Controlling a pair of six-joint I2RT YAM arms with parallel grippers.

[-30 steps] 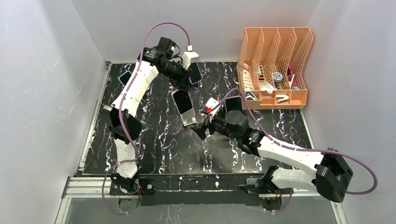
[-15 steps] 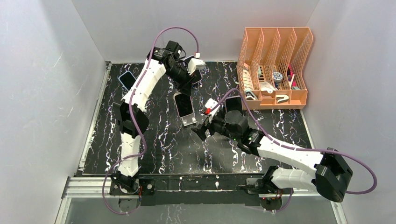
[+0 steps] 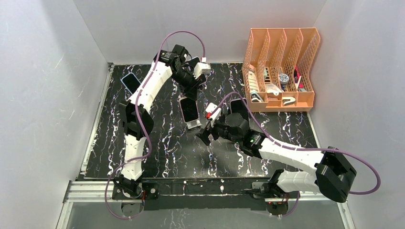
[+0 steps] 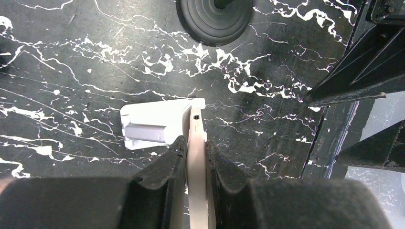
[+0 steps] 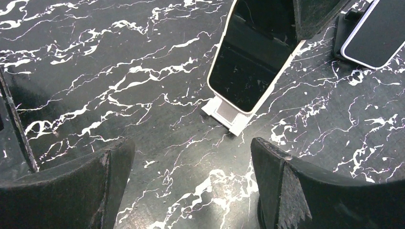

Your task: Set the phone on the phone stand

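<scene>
A phone with a dark screen and cream edge hangs tilted, its lower end just above the small white phone stand at mid table. My left gripper is shut on the phone's upper part. In the left wrist view the gripper pinches the cream edge of the phone above the stand. The right wrist view shows the phone held above the stand. My right gripper is open and empty just right of the stand, over bare table in its own view.
An orange file organiser stands at the back right. A second phone lies at the back left. Another phone rests on a dark holder beyond the stand. A round black base sits near the stand.
The left arm has swung its elbow right and turned its wrist, lowering the phone toward the stand. The right gripper has sunk slightly.
</scene>
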